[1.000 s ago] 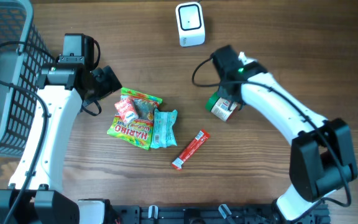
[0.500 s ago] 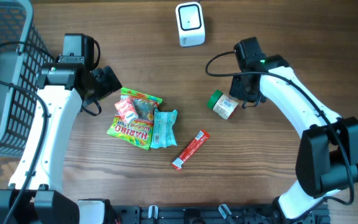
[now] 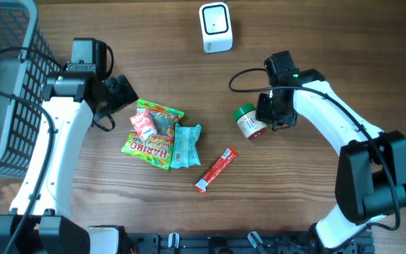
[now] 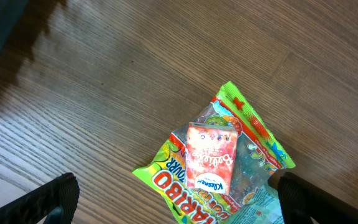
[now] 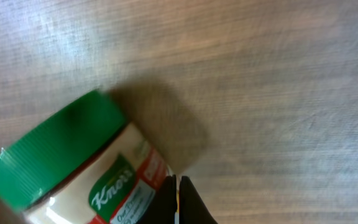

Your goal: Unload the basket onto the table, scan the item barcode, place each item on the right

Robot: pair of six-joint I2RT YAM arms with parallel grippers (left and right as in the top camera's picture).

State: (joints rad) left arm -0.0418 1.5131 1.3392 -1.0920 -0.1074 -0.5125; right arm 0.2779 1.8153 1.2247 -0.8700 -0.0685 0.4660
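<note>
Find the jar (image 3: pixel 249 121) lying on its side on the worktop (image 3: pixel 330 28), green lid (image 3: pixel 243 113) pointing up-left, well apart from the white scanner (image 3: pixel 216 27) near the far edge.

Note the right hand (image 5: pixel 176 196): pinched fully shut, gripping nothing, tips low at the jar's label side. Cannot tell from either view whether touching or just short of it.

Judge the step as a nudge to turn the jar, or a prelude to a fresh grasp, rather than a carry. To do it well:
- Push low on the flank and slowly, to avoid sending a round jar rolling off across bare wood.
- Stop on sighting a barcode. See none on the label face now, only the Knorr logo.
- Before any lift, open wide, straddle the body across its width rather than the lid, and close gently, keeping the code uncovered.
- Then carry over to the scanner and turn the code toward its face.

As for pose: right forearm reaching in from the right edge, wrist bent down, cable looped above, hand aimed leftward at the jar.

Leave the left hand (image 3: pixel 124 92) alone, spread wide and empty above the Haribo bag (image 3: pixel 150 144), well apart from the jar.
</note>
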